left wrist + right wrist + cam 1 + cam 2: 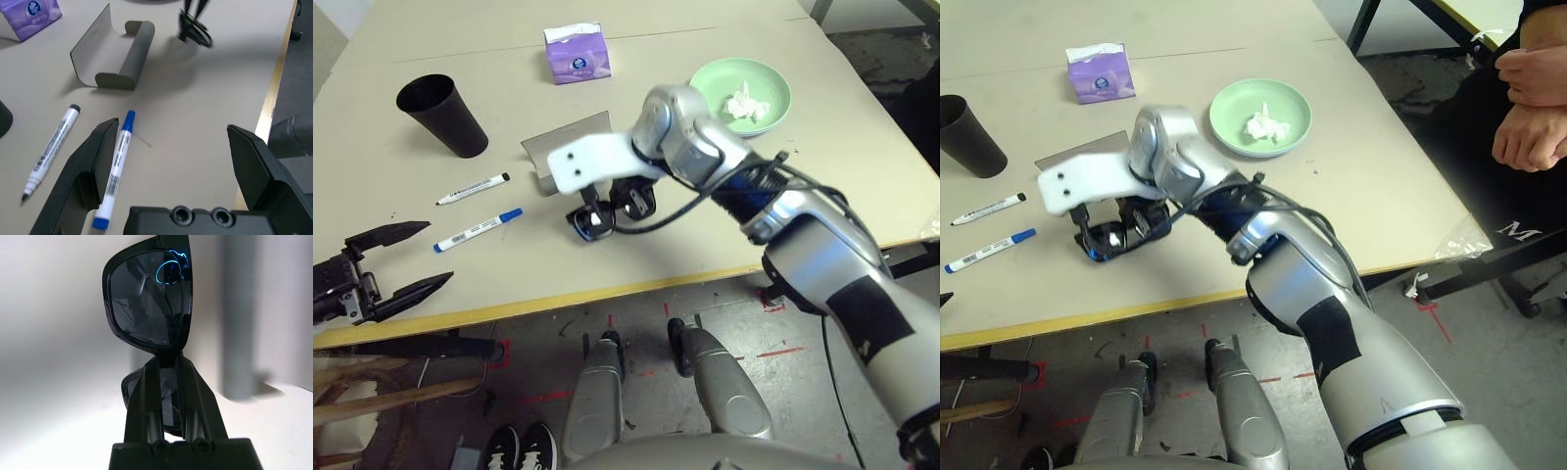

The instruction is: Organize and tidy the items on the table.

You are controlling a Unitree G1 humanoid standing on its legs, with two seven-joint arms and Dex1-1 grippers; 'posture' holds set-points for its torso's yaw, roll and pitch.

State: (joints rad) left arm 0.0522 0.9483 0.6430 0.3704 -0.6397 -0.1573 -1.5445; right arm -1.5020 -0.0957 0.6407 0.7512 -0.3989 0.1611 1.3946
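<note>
My right gripper is shut on the black sunglasses, pinching them at the bridge. The sunglasses hang low over the table, just in front of the open grey glasses case. To their left lie two white markers, one with a black cap and one with a blue cap. My left gripper stands open near the front edge, its fingers pointing toward the blue-capped marker without touching it. A crumpled white tissue rests in the green plate.
A black cup stands at the back left and a purple tissue box at the back middle. A person's hands show beyond the table's right side. The yellow front edge runs close to both grippers.
</note>
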